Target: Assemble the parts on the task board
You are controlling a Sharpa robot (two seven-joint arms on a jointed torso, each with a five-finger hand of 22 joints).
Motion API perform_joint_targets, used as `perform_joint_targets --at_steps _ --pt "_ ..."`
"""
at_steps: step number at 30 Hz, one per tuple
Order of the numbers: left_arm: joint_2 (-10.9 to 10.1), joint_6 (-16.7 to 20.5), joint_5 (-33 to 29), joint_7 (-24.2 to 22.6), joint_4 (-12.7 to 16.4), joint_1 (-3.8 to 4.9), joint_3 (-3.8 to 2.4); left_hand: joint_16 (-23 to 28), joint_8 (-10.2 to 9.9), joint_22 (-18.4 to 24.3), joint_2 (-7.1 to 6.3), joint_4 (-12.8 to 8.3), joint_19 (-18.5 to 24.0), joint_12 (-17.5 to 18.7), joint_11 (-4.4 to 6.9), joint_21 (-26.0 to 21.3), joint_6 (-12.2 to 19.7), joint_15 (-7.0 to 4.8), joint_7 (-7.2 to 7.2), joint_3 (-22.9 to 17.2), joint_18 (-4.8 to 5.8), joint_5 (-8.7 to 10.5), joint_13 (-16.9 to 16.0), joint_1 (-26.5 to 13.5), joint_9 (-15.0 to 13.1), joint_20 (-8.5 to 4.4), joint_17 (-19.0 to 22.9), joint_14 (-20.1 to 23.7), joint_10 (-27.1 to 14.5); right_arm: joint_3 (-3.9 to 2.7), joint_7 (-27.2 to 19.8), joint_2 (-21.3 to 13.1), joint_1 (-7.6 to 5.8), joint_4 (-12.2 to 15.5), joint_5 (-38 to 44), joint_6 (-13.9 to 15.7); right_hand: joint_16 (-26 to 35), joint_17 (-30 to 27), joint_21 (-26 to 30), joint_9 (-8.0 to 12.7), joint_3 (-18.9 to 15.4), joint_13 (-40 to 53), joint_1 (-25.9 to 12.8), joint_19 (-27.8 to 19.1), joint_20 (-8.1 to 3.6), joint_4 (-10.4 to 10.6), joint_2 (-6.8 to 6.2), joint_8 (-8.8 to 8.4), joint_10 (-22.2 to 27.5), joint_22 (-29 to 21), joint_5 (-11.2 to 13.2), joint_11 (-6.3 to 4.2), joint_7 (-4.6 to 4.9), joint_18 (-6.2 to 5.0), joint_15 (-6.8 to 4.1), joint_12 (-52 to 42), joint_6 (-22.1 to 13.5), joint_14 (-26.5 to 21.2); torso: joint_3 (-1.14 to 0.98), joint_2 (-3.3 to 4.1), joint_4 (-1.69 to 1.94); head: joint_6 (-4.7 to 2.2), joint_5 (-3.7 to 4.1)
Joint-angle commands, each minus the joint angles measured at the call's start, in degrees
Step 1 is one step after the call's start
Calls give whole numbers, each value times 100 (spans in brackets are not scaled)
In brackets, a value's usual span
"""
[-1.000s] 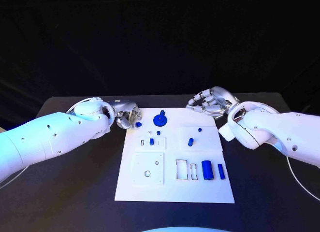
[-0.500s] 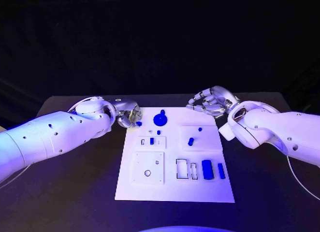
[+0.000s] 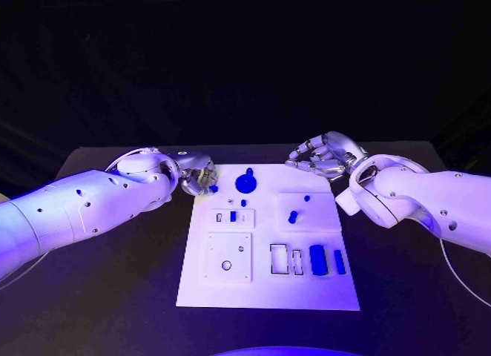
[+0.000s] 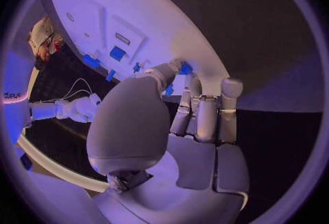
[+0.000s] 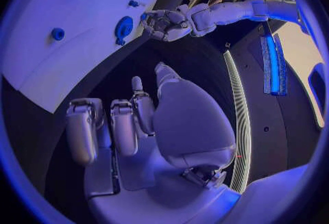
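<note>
Silver hands at far corners of flat white task board [image 3: 267, 297].
Left hand [image 3: 195, 178] pinching small blue part [image 3: 211, 190] at edge; right hand [image 3: 323, 157] curled, holding nothing, just off corner.

text: none legible | task board [image 3: 269, 293]: no readable markings | parts: unlabelled

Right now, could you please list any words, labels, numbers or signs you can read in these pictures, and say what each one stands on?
No text can be read with confidence.
Task board: no print or numbers visible, only cut-outs and blue parts.
Left wrist view: small dark lettering on a white surface at the circle's rim, too blurred to read.
</note>
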State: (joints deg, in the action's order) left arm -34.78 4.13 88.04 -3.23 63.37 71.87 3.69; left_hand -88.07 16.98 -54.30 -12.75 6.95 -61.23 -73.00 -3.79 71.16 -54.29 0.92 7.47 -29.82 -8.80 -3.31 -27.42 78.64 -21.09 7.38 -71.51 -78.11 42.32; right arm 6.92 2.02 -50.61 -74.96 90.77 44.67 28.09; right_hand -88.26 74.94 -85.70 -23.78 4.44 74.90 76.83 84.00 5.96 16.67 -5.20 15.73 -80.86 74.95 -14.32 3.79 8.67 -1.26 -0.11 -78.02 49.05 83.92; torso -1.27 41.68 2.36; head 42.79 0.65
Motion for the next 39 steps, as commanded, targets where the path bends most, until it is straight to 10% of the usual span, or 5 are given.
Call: perform_joint_targets --at_steps 1,23,39 --pt "23 -393 40 40 -11 -79 51 34 39 -9 -4 0 -26 38 35 -1 -46 -27 -23 -36 60 12 9 66 -2 -32 -5 -1 4 -1 -32 5 3 5 59 -79 -30 1236 -28 9 31 512 26 452 -49 -9 14 -12 -27 1322 -30 2 -5 38 -30 -11 18 542 -1 -1 -1 0 5" --pt "-106 965 -419 -507 123 -112 49 -21 202 -572 -27 -48 -555 192 130 347 -303 -134 -101 -601 183 1 87 89 -109 -156 -531 -403 407 -1 -27 28 5 -8 70 -72 -29 1236 -26 22 38 516 17 451 -51 -10 11 -19 -31 1322 -31 -1 -8 38 -33 -17 39 541 5 0 -2 -42 -7" --pt "-353 1025 -1273 -657 514 -115 -36 -17 185 -581 -84 -16 -573 222 128 357 -299 -137 -101 -640 185 -3 88 -4 -110 -166 -553 -425 441 -1 -17 57 15 -28 68 -89 -29 1236 -26 22 38 516 17 451 -51 -10 11 -19 -31 1322 -31 -1 -8 38 -33 -17 39 541 3 3 -2 -81 3"
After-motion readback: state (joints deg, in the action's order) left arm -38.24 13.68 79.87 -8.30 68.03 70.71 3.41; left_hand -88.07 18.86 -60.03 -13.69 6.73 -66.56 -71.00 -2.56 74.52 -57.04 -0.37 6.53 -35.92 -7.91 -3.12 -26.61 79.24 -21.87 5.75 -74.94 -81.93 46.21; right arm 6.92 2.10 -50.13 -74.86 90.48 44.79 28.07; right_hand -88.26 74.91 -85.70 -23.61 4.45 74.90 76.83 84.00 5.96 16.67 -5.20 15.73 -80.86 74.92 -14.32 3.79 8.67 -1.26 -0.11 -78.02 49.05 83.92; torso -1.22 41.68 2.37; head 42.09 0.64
